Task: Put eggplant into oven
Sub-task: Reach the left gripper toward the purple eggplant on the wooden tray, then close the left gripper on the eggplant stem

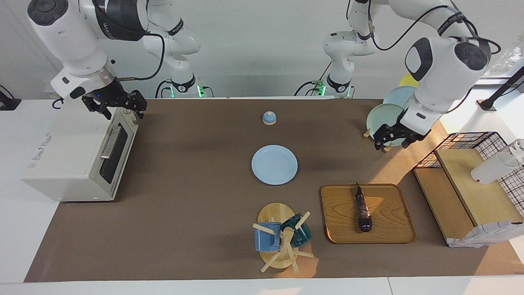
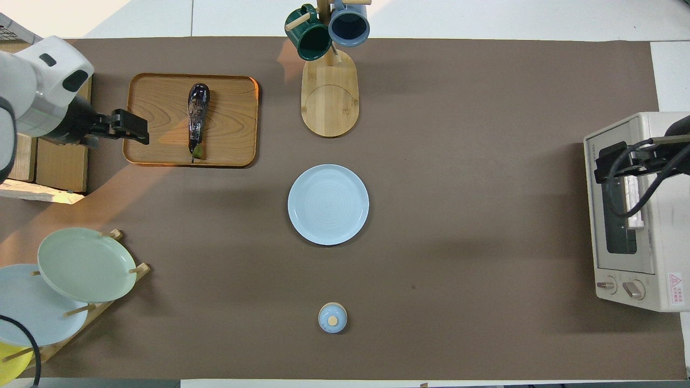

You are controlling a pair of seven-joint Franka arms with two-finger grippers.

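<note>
Facing view: the eggplant (image 1: 362, 212) lies on the wooden tray (image 1: 389, 229) at five o'clock. The left gripper (image 1: 394, 139), released and empty, hangs at three o'clock. The right gripper (image 1: 116, 105), also released, waits above the closed oven (image 1: 69, 159) at ten o'clock.

Overhead view: the eggplant (image 2: 197, 119) sits at eleven o'clock, the left gripper (image 2: 131, 125) over the tray's (image 2: 232, 108) edge.

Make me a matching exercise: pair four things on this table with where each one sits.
Things:
1. slim dark purple eggplant
2. round pale blue plate
3. dark green mug
4. boxy off-white toaster oven

Places:
A. at the right arm's end of the table, door shut
B. lying on the wooden tray
C. hanging on the wooden mug tree
D. flat on the brown mat at mid-table

Pairs: 1-B, 2-D, 3-C, 4-A
</note>
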